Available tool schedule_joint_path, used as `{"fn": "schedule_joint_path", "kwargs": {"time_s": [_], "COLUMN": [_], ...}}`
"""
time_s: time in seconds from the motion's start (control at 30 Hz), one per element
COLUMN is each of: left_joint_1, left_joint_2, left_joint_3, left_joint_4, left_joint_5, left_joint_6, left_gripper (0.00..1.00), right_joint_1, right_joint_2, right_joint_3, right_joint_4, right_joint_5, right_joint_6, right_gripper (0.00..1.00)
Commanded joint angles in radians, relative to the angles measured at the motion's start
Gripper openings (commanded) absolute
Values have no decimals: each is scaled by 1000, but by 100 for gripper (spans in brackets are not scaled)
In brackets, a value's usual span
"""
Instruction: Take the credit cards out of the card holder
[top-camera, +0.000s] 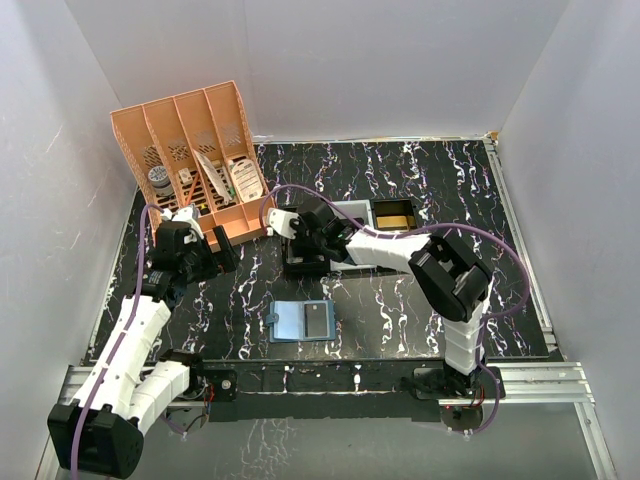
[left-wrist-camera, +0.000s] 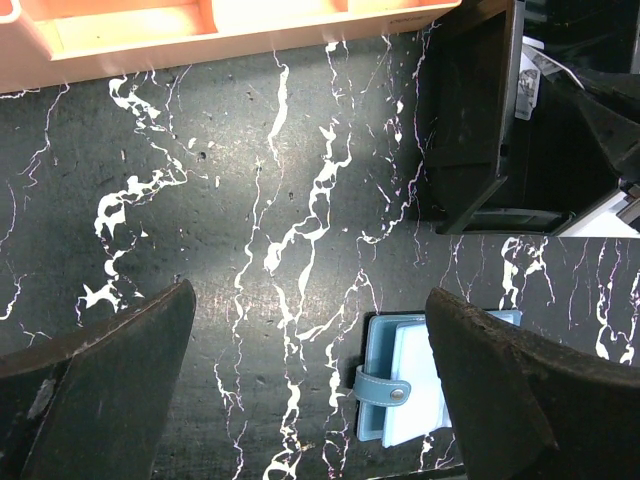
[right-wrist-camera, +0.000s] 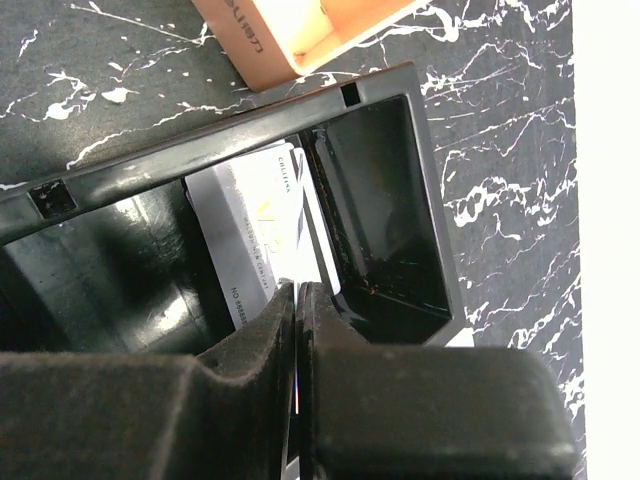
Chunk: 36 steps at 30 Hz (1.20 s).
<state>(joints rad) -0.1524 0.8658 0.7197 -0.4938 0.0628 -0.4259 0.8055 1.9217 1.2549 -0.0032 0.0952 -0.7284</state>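
The card holder (top-camera: 288, 323) lies open on the marbled table near the front edge, teal-blue, with a black credit card (top-camera: 318, 321) on its right half. In the left wrist view the card holder (left-wrist-camera: 400, 385) shows its strap and pale inner sleeves, partly hidden behind my right finger (left-wrist-camera: 530, 390). My left gripper (top-camera: 215, 255) (left-wrist-camera: 310, 340) hangs open over bare table, left of the holder. My right gripper (top-camera: 300, 245) (right-wrist-camera: 300, 295) is shut on a light credit card (right-wrist-camera: 315, 225), whose far end reaches into a black tray (right-wrist-camera: 390, 200). A grey printed card (right-wrist-camera: 245, 240) sits beside it.
An orange desk organizer (top-camera: 195, 150) with small items stands at the back left, close behind my left gripper. The black tray (top-camera: 305, 265) (left-wrist-camera: 470, 120) sits mid-table. A pale tray (top-camera: 350, 212) and a black tray with a yellow inside (top-camera: 395, 213) stand to the right of it.
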Motion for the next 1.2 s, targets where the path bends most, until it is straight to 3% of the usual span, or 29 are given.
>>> {"fn": "schedule_joint_path", "kwargs": {"time_s": [0.0, 0.33, 0.5, 0.63, 1.0, 1.17], "left_joint_1": [4, 4, 4, 4, 4, 4], "left_joint_2": [-24, -37, -26, -18, -51, -97], "left_joint_3": [7, -6, -6, -11, -14, -34], "left_joint_4": [8, 25, 26, 40, 47, 81], "left_joint_5": [-14, -1, 10, 29, 23, 41], "left_joint_6": [14, 9, 13, 15, 24, 25], "left_gripper": [99, 99, 99, 99, 99, 99], "right_joint_1": [0, -3, -9, -18, -45, -51], "right_joint_2": [25, 104, 68, 32, -15, -96], "right_joint_3": [53, 55, 34, 21, 29, 0], "right_joint_4": [63, 150, 104, 75, -7, 55], "right_joint_5": [-21, 58, 0, -61, -135, -158], "right_joint_6": [-90, -214, -207, -187, -147, -10], "right_gripper": [0, 4, 25, 34, 40, 40]}}
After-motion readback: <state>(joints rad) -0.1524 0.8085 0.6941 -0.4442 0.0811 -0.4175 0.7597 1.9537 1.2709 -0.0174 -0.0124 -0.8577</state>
